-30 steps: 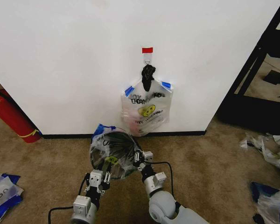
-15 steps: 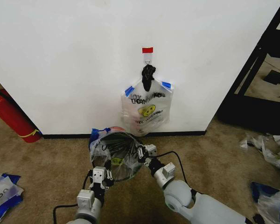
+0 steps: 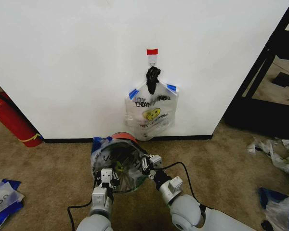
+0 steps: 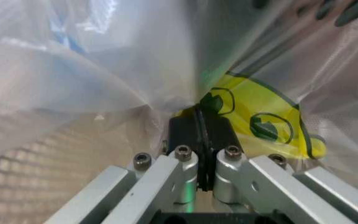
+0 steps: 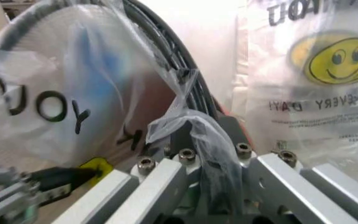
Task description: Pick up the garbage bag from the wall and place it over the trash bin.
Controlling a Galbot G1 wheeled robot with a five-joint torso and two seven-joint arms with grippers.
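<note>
garbage bag (image 3: 116,161) stretched over the trash bin (image 3: 119,138) on the carpet by the wall (image 3: 77,62), left gripper (image 3: 106,177) and right gripper (image 3: 145,163) both pinched tight on its plastic, another smiley bag (image 3: 151,111) hanging on the hook

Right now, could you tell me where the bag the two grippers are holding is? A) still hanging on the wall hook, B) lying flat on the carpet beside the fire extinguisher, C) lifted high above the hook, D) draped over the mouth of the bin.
D: the bag is stretched over the rim of the bin, with the left gripper pinching its plastic over the bin's mouth and the right gripper pinching it at the right rim.
</note>
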